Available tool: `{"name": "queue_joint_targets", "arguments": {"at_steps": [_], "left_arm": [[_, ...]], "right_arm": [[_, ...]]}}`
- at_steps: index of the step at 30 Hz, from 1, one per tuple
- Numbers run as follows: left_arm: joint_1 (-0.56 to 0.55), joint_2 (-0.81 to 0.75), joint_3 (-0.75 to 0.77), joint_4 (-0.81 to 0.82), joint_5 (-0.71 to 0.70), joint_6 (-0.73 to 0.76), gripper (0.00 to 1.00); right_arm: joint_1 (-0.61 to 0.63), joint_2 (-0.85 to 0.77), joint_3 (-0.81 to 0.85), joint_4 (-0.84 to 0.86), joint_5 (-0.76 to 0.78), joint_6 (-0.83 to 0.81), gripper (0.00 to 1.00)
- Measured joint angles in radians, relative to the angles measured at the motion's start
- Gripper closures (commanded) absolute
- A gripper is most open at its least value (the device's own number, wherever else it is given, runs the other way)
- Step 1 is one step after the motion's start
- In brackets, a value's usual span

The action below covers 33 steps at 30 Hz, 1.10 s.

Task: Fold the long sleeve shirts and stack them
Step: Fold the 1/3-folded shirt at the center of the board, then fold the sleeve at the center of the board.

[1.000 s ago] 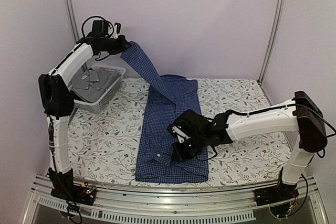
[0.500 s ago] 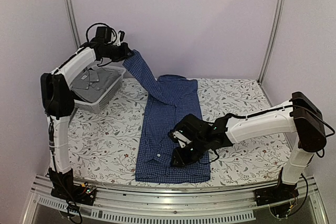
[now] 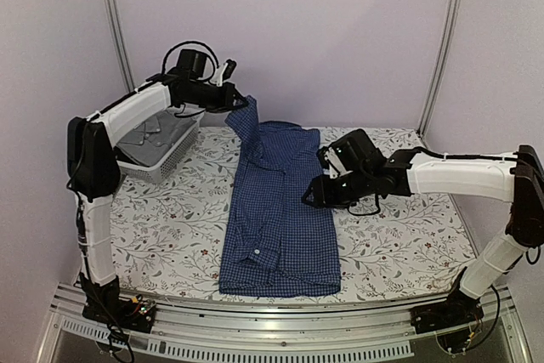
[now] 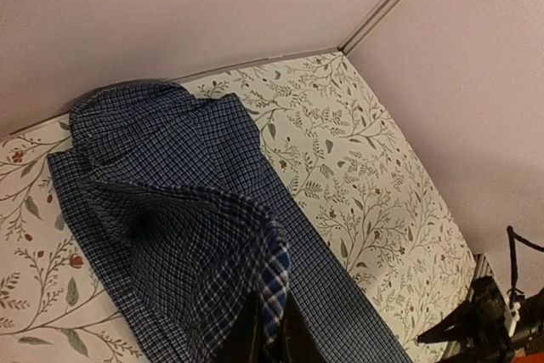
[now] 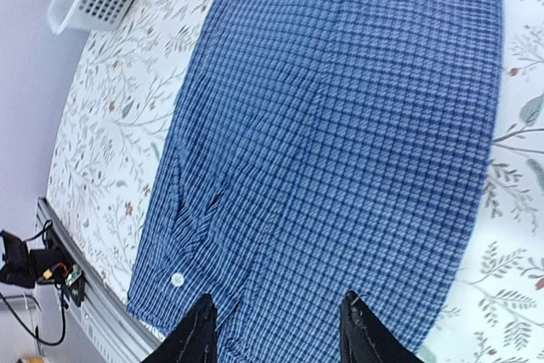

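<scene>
Right claw (image 5: 280, 308) is spread empty over the blue shirt (image 3: 280, 218); left claw (image 3: 240, 103) seemingly pinches its sleeve (image 3: 245, 123) above the far edge of the worktop (image 3: 399, 235).

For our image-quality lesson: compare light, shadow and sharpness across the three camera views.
Top external: even light, sharp, only faint shadows. Left wrist: dim and warm-toned; the shirt falls into dark shadow close to the lens. Right wrist: bright and bluish, the check pattern slightly soft; the fingers show as dark silhouettes.
</scene>
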<state>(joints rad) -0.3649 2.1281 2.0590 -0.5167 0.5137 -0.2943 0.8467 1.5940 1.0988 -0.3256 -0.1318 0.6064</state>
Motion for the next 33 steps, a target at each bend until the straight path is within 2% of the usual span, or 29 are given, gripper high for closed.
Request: {"name": "queue_joint_targets", "arguments": {"at_steps": [4, 13, 24, 33], "left_arm": [[-0.08, -0.029, -0.077, -0.004, 0.026, 0.021, 0.93], [-0.228, -0.035, -0.166, -0.095, 0.061, 0.077, 0.93], [-0.407, -0.035, -0.335, -0.17, 0.024, 0.104, 0.9], [-0.486, -0.035, -0.344, -0.161, -0.011, 0.076, 0.89]], "right_arm": [[-0.101, 0.0, 0.0, 0.002, 0.024, 0.002, 0.53], [-0.207, 0.0, 0.0, 0.013, 0.03, -0.006, 0.52], [-0.232, 0.011, -0.022, 0.035, 0.044, -0.013, 0.51], [-0.232, 0.023, -0.038, 0.046, 0.045, -0.013, 0.51]]}}
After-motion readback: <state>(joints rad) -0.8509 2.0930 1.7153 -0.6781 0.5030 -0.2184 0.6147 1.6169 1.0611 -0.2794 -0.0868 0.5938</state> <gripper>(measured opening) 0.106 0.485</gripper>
